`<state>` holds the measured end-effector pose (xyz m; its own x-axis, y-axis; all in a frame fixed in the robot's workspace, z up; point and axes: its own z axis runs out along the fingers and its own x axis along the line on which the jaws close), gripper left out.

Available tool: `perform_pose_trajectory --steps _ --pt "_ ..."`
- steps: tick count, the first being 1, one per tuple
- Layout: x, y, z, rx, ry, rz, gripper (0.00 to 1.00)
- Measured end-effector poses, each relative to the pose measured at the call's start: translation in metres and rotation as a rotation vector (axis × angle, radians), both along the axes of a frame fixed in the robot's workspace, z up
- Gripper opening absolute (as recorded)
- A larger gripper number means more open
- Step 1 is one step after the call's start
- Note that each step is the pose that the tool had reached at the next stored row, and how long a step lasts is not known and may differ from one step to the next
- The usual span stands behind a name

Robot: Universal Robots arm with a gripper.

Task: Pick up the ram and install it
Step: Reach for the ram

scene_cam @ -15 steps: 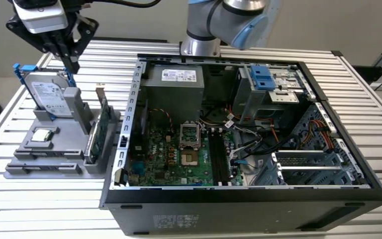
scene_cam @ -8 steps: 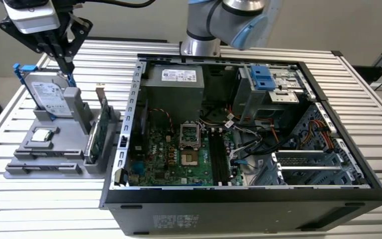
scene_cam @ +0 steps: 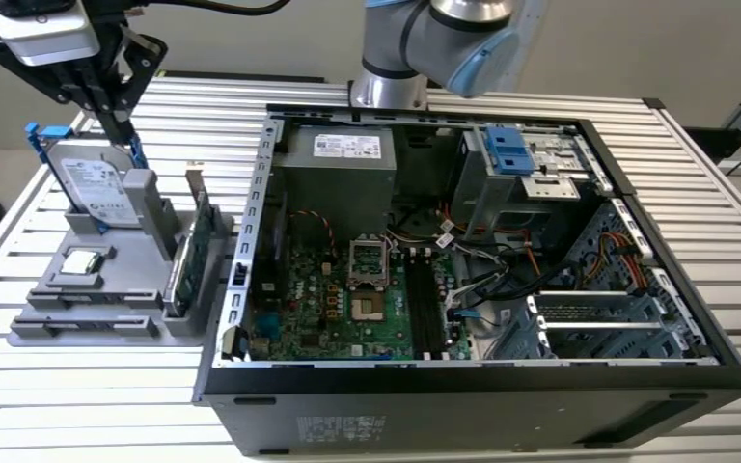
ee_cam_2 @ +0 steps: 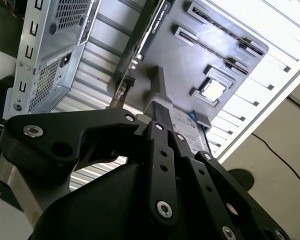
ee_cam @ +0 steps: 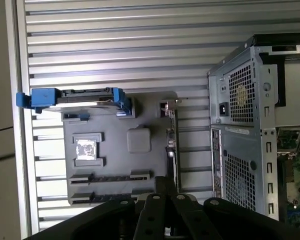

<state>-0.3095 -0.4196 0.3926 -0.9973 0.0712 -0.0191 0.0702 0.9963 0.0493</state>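
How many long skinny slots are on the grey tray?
2. One slot lies just past the square chip on the grey tray; the other slot lies beside it, at the tray's end.

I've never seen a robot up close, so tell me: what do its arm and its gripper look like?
The arm is a thick silver tube with rounded grey joints and a light blue cap. A black cable hangs beside it. The gripper is black, built of flat linked bars pinned with silver screws, with a pale grey box above it.
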Motion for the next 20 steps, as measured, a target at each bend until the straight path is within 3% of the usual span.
perform_pose_trajectory --steps 20 --pt "-0.0151 -0.003 0.0 0.0 0.0 0.0 0.0"
